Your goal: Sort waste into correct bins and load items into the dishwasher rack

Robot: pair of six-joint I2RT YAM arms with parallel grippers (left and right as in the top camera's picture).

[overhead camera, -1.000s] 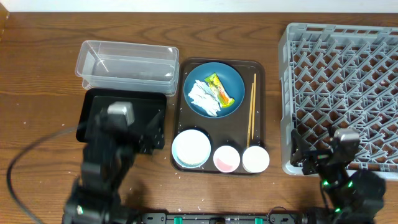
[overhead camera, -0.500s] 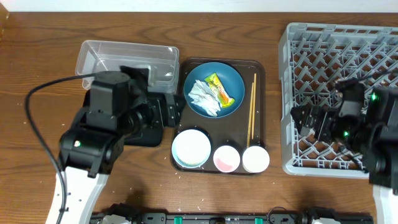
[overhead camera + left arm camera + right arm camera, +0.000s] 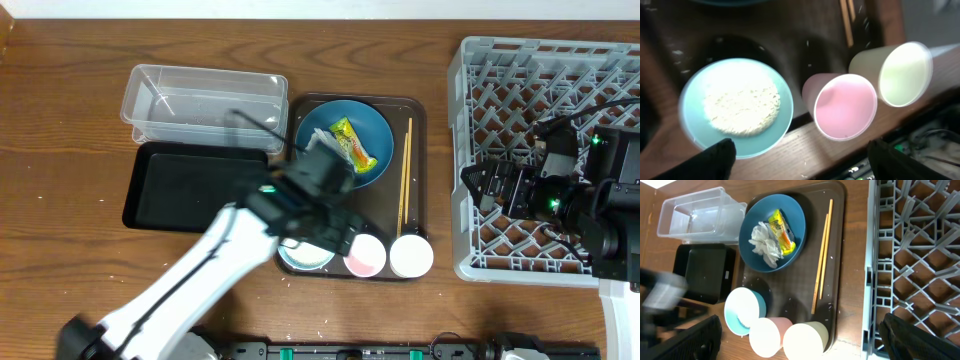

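Rice (image 3: 740, 107) in light blue bowl (image 3: 783, 112) under spread left fingers (image 3: 722, 157), right fingers (image 3: 700, 340) spread over dishwasher rack (image 3: 871, 255) edge

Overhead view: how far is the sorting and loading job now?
Done: nothing; rack, clear tub and black tray look empty. In hand: nothing; left gripper hangs open over light blue bowl and pink cup, right gripper open. Left: tissue, wrapper, rice, blue bowl, white cup, chopsticks.
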